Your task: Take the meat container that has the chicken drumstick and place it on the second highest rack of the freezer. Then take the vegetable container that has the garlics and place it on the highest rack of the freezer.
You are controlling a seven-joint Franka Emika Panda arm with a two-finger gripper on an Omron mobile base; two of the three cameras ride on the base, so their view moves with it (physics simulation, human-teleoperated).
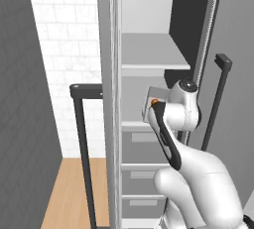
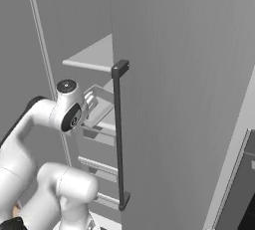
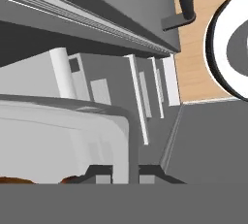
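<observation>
Jaws clenched on meat container [image 3: 72, 136] rim, tray at second highest rack [image 1: 136, 125] inside freezer [image 1: 149, 10].

Rendered home kitchen: tall grey freezer [image 1: 149, 49] standing open, white inside, shelves above grey drawers [image 1: 144, 146], long black bar handle [image 2: 118, 134] on its door. White tiled wall [image 1: 62, 49] at 10 o'clock, wood floor [image 1: 69, 193] at 7 o'clock.
</observation>
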